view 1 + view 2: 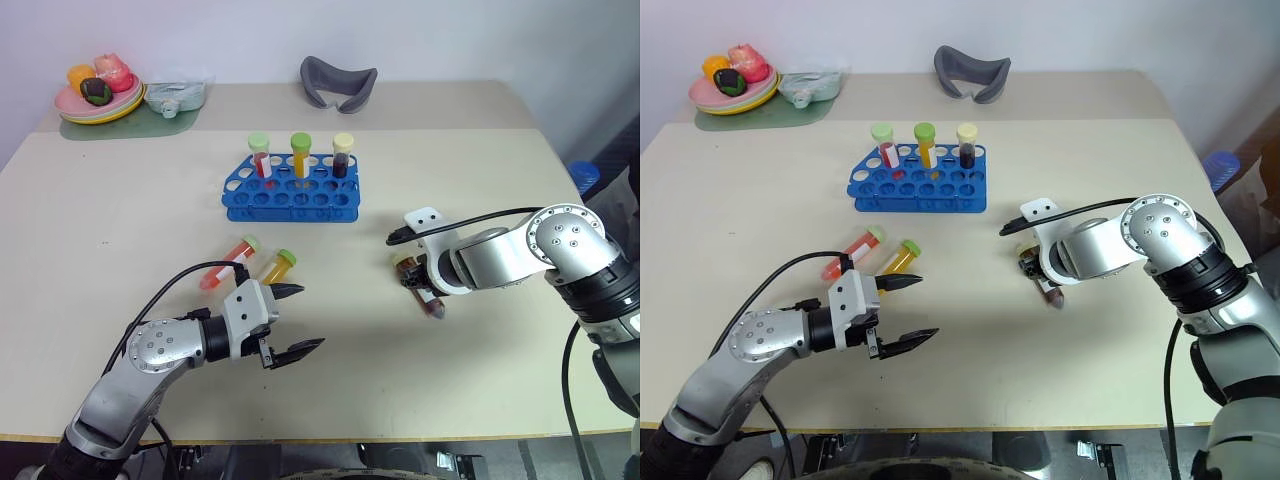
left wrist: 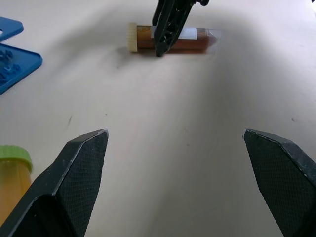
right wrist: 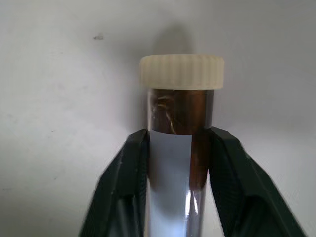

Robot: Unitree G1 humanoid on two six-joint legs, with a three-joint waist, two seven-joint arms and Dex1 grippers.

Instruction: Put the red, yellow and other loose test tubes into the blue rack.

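The blue rack stands mid-table with three capped tubes upright in its back row. Nearer me lie three loose test tubes. The red one and the yellow-orange one lie side by side just beyond my left gripper, which hovers open with nothing between its fingers. The yellow tube's green cap shows beside one left finger. To the right, the dark brown tube with a pale-yellow cap lies flat on the table. My right gripper points steeply down, shut on that tube's middle.
A grey curved holder sits at the table's far edge. At the far left are a plate of toy food on a green mat and a clear packet. A blue object sits off the table's right side.
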